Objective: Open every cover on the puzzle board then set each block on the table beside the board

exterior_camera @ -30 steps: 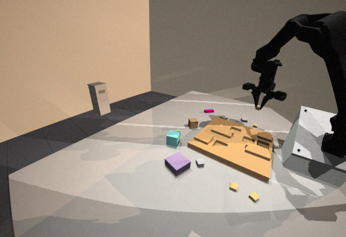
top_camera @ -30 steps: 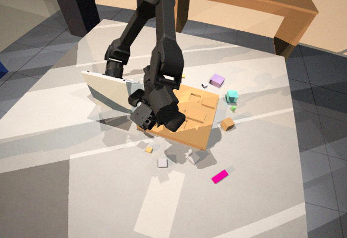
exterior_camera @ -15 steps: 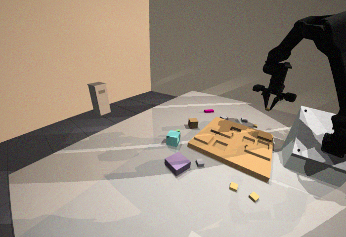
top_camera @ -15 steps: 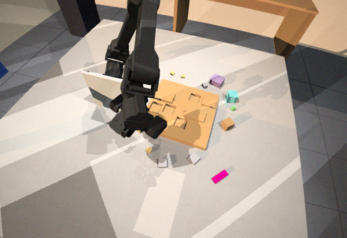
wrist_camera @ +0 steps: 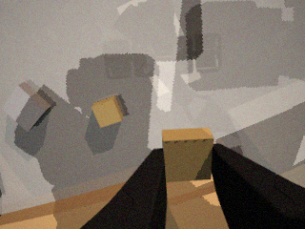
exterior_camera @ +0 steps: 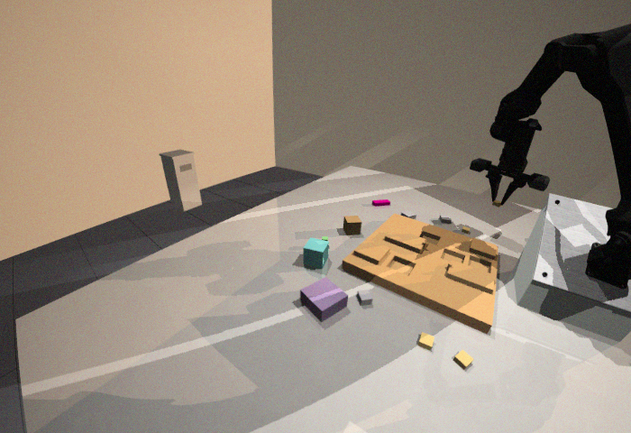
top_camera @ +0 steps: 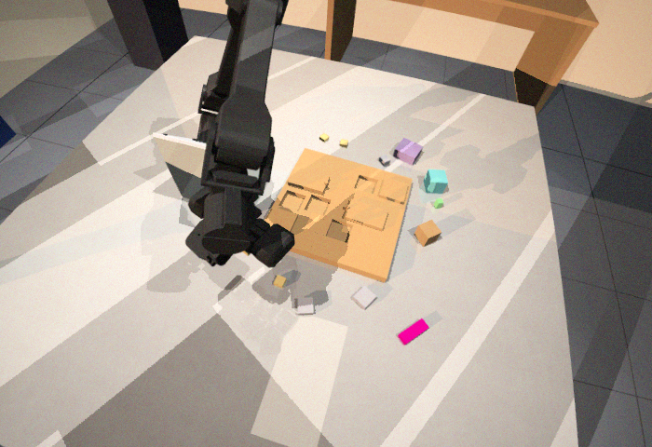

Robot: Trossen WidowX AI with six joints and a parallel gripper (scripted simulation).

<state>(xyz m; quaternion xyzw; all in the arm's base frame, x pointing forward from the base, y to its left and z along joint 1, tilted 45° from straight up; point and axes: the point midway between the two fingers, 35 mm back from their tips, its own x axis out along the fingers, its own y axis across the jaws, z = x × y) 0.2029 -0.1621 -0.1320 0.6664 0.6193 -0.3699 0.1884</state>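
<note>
The tan puzzle board (top_camera: 370, 253) (exterior_camera: 424, 285) lies flat on the table, with several wells showing open and empty. My gripper (exterior_camera: 498, 199) (wrist_camera: 187, 156) is shut on a small tan block (exterior_camera: 497, 203) (wrist_camera: 187, 151) and holds it above the table, just off the board's edge on the arm's side. In the top view the arm hides the fingers. A small yellow block (top_camera: 279, 280) (wrist_camera: 110, 111) and a grey block (top_camera: 304, 304) (wrist_camera: 32, 98) lie on the table below, beside the board.
Around the board lie another grey block (top_camera: 363, 296), a magenta bar (top_camera: 413, 331) (exterior_camera: 380, 202), a brown cube (top_camera: 427, 232) (exterior_camera: 352, 225), a teal cube (top_camera: 435, 181) (exterior_camera: 315, 253), a purple block (top_camera: 408, 150) (exterior_camera: 324, 298) and two yellow blocks (exterior_camera: 425, 339) (exterior_camera: 462, 358). The arm's base (exterior_camera: 581, 255) stands next to the board.
</note>
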